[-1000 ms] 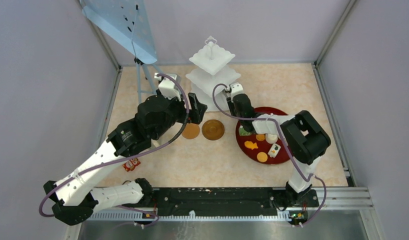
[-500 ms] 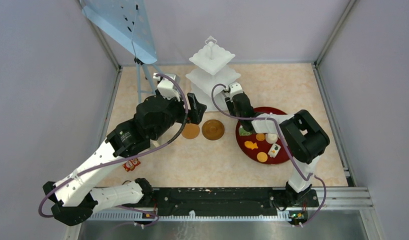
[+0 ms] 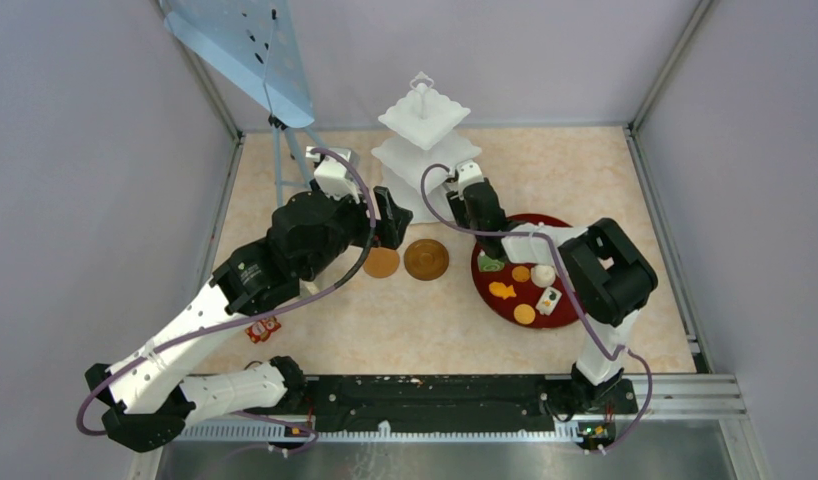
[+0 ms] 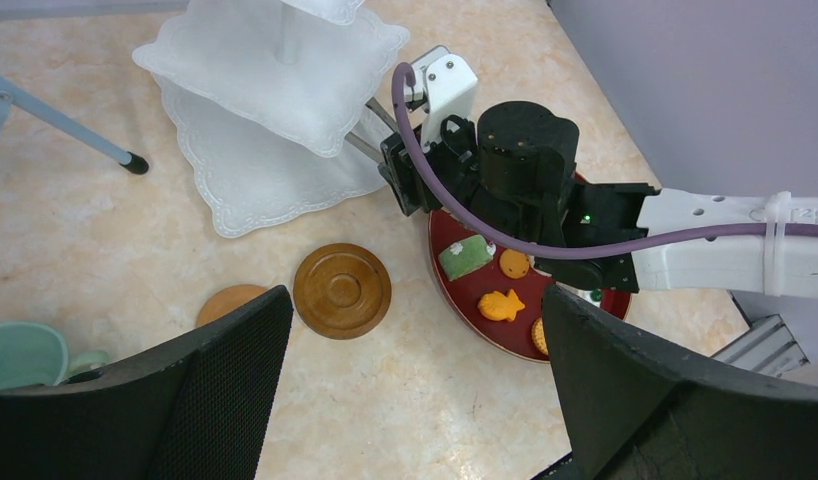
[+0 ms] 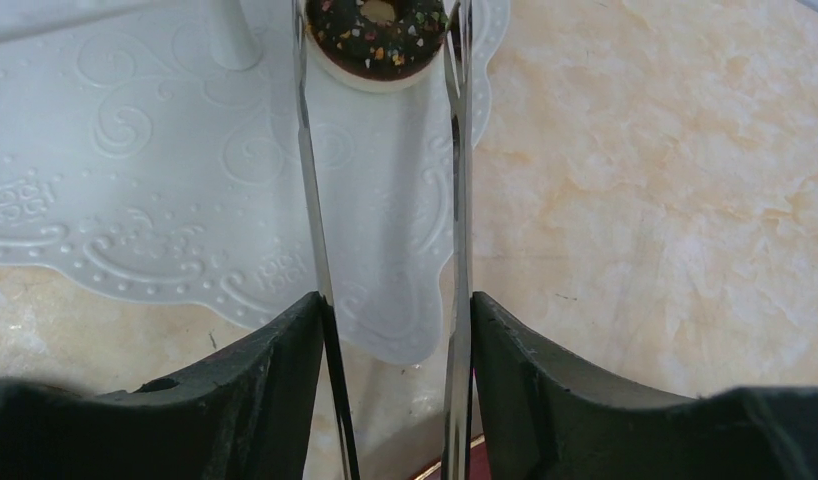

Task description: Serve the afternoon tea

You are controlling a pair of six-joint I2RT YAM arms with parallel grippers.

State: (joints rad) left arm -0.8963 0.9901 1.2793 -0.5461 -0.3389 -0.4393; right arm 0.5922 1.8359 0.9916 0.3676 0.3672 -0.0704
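The chocolate doughnut (image 5: 377,30), dark and flecked with coloured sprinkles, sits between the tips of the tongs (image 5: 311,170) over the lace-edged bottom tier of the white tiered stand (image 3: 422,150); the two metal blades flank it closely, though I cannot tell whether it rests on the tier or hangs just above it. The right gripper (image 5: 395,300) is clamped on the tongs, its dark fingers (image 5: 275,370) pressing the blades from outside. Just right of the stand's foot lies the dark-red tray (image 3: 495,303), carrying a green sweet (image 3: 490,263), an orange fish (image 3: 501,291), two orange discs (image 3: 524,314) and a round white sweet (image 3: 543,276). In front of the stand, two wooden saucers (image 3: 426,259) lie side by side on the table. The left gripper (image 4: 415,300) hovers above them with its jaws spread wide and nothing between them; a teal cup (image 4: 20,355) stands outside its left finger. The table (image 3: 415,320) is a cream, marbled surface. Left of the stand a pale blue perforated board (image 3: 240,45) tilts on a thin-legged support. Well in front of the stand and to its left, a small red packet (image 3: 262,328) lies near the left arm. Plain lilac-grey walls with metal corner posts close in the space behind and beside the stand.
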